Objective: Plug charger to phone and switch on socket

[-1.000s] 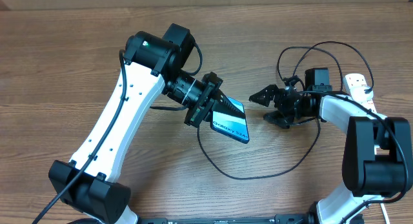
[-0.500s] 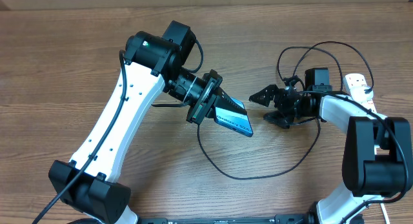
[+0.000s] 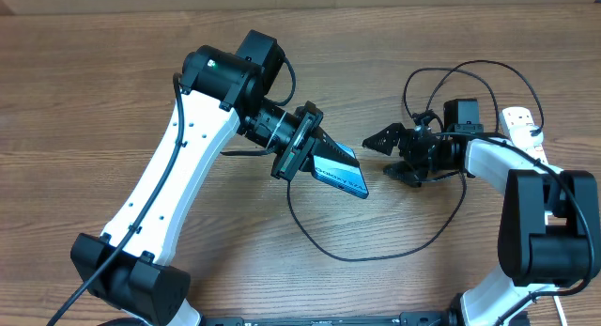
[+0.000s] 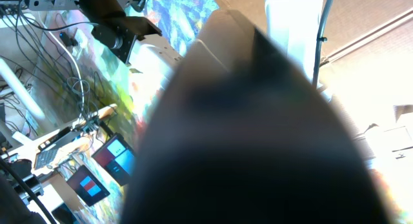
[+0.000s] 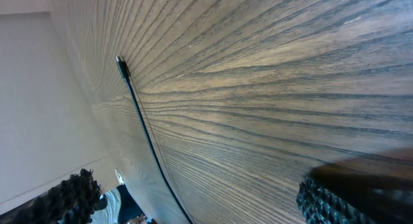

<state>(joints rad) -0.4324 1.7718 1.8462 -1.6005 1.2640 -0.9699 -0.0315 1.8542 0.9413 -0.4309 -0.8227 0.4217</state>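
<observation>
While the left tool (image 3: 317, 149) grips the phone (image 3: 344, 174) tilted over the worktop (image 3: 113, 72), right tool (image 3: 378, 155) sits wide open near the charger (image 3: 376, 256), empty.

table (image 3: 94, 100): wood grain | charger (image 3: 362, 259) cable looped on it | socket (image 3: 519, 122) at right edge

I seem to be driving this from a robotics lab: tangled cables (image 4: 29, 40) and lit screens (image 4: 119, 156) crowd beyond my wood-grain table (image 3: 84, 110).
</observation>
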